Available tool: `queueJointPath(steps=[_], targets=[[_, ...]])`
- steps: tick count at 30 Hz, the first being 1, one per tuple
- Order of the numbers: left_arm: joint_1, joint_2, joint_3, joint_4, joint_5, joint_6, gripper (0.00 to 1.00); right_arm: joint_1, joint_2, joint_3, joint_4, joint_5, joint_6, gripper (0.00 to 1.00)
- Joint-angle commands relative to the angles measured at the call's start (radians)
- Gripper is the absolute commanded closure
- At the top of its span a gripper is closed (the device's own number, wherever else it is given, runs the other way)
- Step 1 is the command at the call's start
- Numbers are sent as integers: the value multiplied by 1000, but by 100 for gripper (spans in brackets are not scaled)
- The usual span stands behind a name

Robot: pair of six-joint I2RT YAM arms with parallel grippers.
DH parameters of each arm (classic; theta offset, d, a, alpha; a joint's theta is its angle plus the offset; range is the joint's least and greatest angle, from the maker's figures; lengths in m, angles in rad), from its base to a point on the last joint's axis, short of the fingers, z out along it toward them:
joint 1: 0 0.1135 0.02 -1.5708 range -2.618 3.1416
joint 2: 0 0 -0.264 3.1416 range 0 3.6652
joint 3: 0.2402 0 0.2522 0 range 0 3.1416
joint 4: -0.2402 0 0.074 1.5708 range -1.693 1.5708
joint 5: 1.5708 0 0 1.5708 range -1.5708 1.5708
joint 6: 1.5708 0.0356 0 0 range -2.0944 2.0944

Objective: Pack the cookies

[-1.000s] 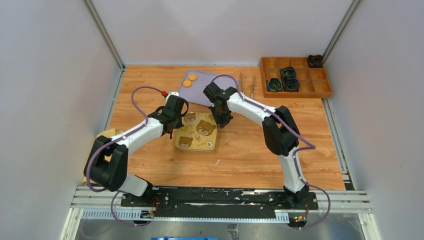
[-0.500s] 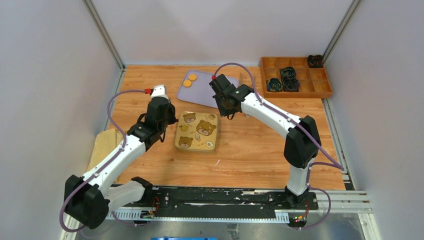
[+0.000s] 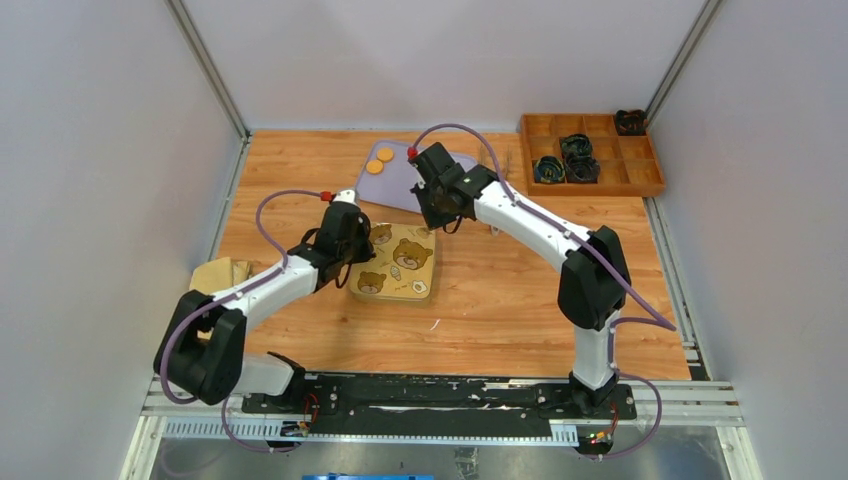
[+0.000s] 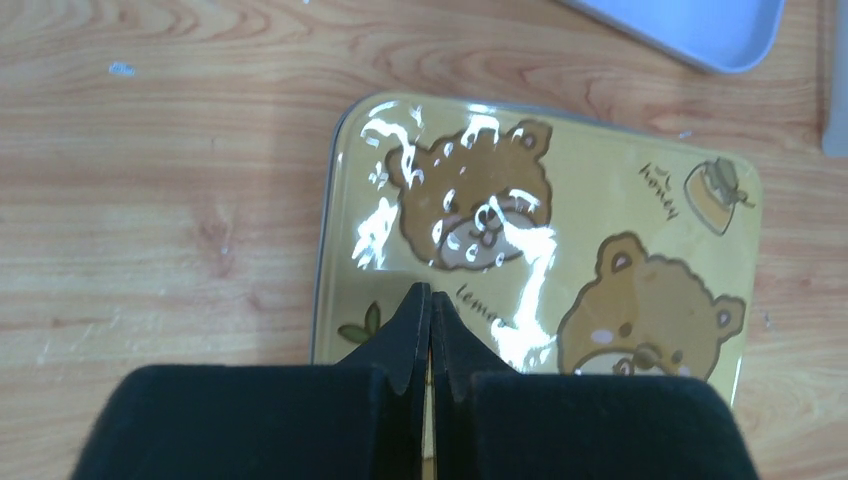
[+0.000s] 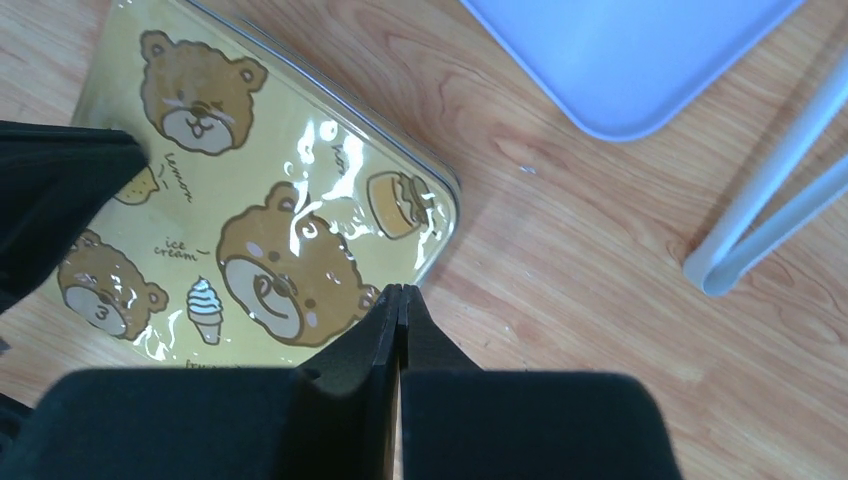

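Note:
Two round orange-yellow cookies [image 3: 379, 161] lie on the far left part of a lavender tray [image 3: 402, 186]. A yellow tin with brown bears [image 3: 393, 262] lies closed in front of the tray. It also shows in the left wrist view [image 4: 560, 220] and the right wrist view [image 5: 250, 200]. My left gripper [image 3: 356, 256] is shut and empty, over the tin's left edge [image 4: 430, 295]. My right gripper [image 3: 440, 222] is shut and empty, at the tin's far right corner [image 5: 401, 292].
White tongs [image 3: 495, 170] lie right of the tray, also in the right wrist view [image 5: 770, 210]. A wooden compartment box [image 3: 590, 152] with dark items stands at the back right. A brown paper object [image 3: 215, 272] lies at the left edge.
My left gripper has swung away to the left of the tin and come back over its left edge. My right gripper has risen from the tin to its far right corner.

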Motion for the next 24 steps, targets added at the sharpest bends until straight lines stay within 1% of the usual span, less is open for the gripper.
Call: queueJointPath(steps=[1,6,13,16,20,24], targets=[[-5,99,-14,-32,-9,-7,100,12,60,55,1,-80,-29,100],[-5,123,-13,-22,-16,-1,100,8,127,77,0,-99,-28,100],[-5,87,0,-52,-33,9,100,-7,242,59,-21,-130,29,100],[-5,69,11,-73,-38,13,100,-14,264,56,-31,-135,41,100],[-5,32,18,-99,-49,24,100,-12,226,63,-28,-127,38,100],[-5,-1,18,-109,-49,29,100,4,112,60,-12,-97,14,100]])
